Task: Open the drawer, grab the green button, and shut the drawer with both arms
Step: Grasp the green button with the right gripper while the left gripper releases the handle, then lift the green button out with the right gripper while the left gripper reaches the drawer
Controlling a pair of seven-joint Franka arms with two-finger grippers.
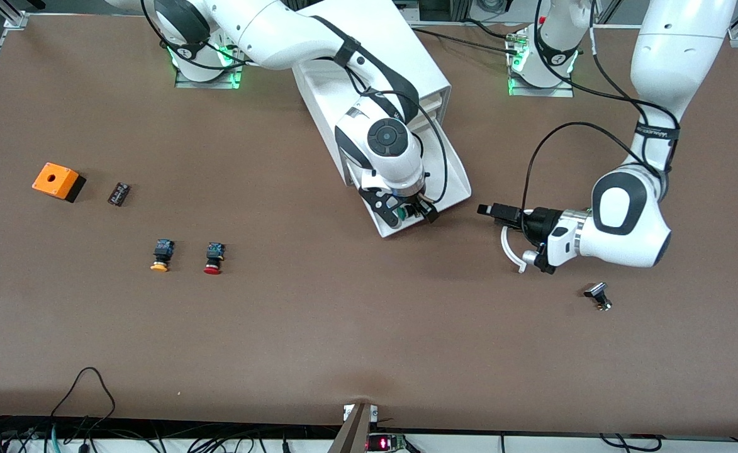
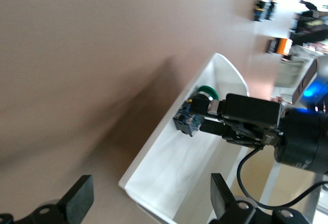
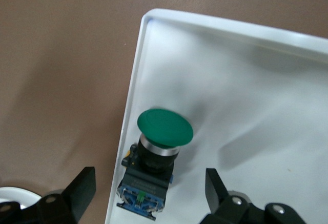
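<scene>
The button (image 3: 160, 147), green-capped, lies in the pulled-out drawer (image 1: 453, 170) against its front corner, the right tool (image 1: 406, 212) spread astride it and best lowered squarely before pinching its body, while the left tool (image 1: 494, 211) moves spread over the counter (image 1: 343, 327) beside the drawer.

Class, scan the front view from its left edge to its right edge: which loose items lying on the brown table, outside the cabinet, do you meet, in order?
Orange box → small black part → yellow-capped button → red-capped button → white curved handle → small black-and-silver part.
</scene>
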